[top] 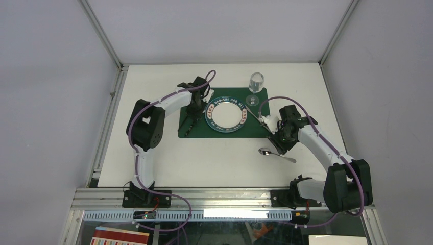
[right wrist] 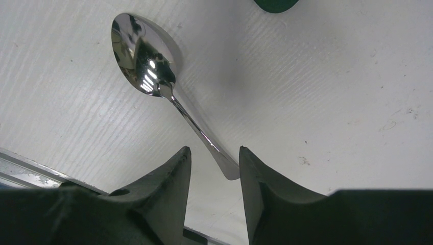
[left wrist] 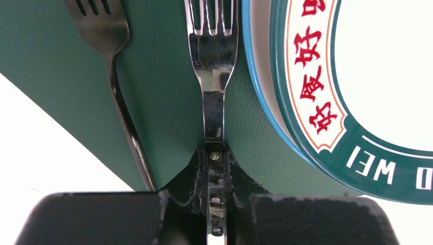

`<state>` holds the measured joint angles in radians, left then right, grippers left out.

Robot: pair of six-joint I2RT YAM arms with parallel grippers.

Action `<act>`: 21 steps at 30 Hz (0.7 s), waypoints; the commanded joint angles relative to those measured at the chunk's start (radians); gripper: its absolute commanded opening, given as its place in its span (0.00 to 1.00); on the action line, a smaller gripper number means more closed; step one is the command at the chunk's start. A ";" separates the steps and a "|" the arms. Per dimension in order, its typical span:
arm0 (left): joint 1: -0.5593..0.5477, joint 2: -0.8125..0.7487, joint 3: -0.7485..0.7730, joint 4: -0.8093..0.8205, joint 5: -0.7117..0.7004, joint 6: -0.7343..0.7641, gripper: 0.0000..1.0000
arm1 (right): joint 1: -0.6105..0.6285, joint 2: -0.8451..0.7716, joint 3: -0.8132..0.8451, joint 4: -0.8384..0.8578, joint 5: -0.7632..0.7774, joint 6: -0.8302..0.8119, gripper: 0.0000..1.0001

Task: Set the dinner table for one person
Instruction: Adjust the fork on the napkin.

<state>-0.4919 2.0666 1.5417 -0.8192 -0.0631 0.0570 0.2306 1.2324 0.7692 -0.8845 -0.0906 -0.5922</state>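
The dinner table (top: 214, 158) is filling the middle of the top view, a white top in silver framing. At its centre it is carrying a dark green placemat (top: 224, 133) with a lettered plate (top: 226, 116) on it, and a stemmed glass (top: 256, 84) is standing at the mat's upper right corner.

Laying the cutlery looks to be the step in hand. The left gripper (left wrist: 215, 196) is clamping the handle of a fork (left wrist: 213, 76) and holding it over the mat just left of the plate's rim. Whether the tines are touching the mat I cannot tell. A second, darker fork (left wrist: 110, 56) is lying further left in that wrist view. A thin utensil, probably a knife (top: 254, 116), is lying just right of the plate.

Below the mat's lower right corner, a spoon (right wrist: 145, 56) is lying on the bare table. The right gripper (right wrist: 214, 155) is hanging over its handle end with the fingers narrowly parted, one on each side, gripping nothing.

Next, I judge, the left needs to release the fork and lift straight off. The right needs to close low on the thin, slippery handle and carry the spoon beside the knife.
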 commanded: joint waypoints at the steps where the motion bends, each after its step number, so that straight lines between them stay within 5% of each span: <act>1: 0.008 0.043 0.061 -0.004 -0.051 0.041 0.00 | -0.003 -0.022 0.016 0.020 0.002 0.003 0.42; 14: 0.032 0.150 0.191 -0.016 -0.031 0.030 0.00 | -0.003 -0.040 -0.016 0.022 0.010 0.002 0.42; 17: 0.034 0.141 0.186 -0.009 -0.040 0.029 0.24 | -0.004 -0.043 -0.021 0.024 0.009 0.003 0.42; 21: 0.033 0.104 0.172 -0.006 -0.032 0.032 0.34 | -0.003 -0.044 -0.024 0.025 0.005 0.004 0.42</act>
<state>-0.4690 2.1750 1.7111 -0.9039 -0.0845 0.0780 0.2306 1.2221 0.7433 -0.8837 -0.0895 -0.5922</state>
